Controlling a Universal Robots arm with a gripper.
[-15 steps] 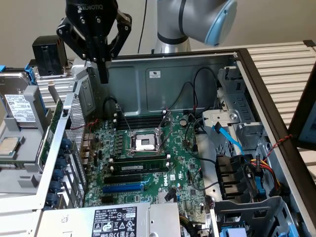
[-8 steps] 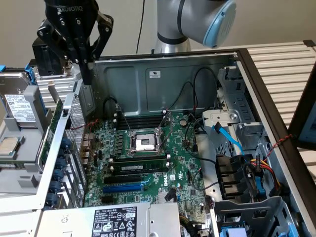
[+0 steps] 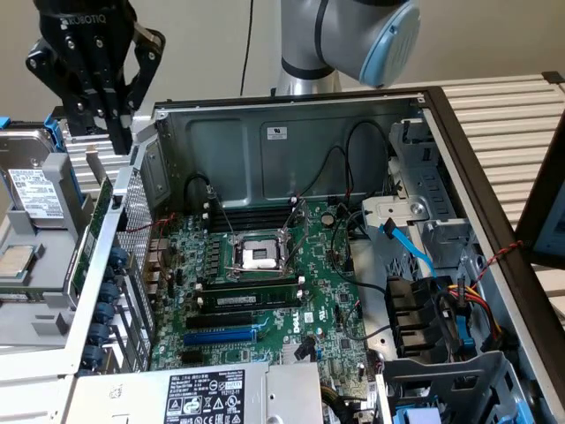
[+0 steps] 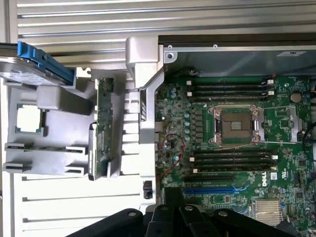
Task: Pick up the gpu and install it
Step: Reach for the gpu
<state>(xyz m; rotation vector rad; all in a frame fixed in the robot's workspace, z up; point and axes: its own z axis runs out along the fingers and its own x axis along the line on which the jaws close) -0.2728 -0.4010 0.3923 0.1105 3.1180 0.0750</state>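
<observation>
The gpu (image 3: 91,234) is a green card standing on edge in a grey holder (image 3: 53,296), just outside the open computer case on the exterior view's left. In the wrist view the gpu (image 4: 104,128) is seen edge-on between the holder and the case wall. My gripper (image 3: 119,132) hangs above the card's far end, shut and holding nothing, and apart from the card. Its black fingers (image 4: 170,219) show in the wrist view. The large green motherboard (image 3: 265,283) lies inside the case, with a blue slot (image 3: 221,336) near its front.
A hard drive (image 3: 35,181) with blue rails and a CPU chip (image 3: 19,261) sit in the same grey holder. The case wall (image 3: 115,265) stands between holder and motherboard. A power supply (image 3: 212,393) lies in front. Cables and a drive cage (image 3: 441,309) crowd the right.
</observation>
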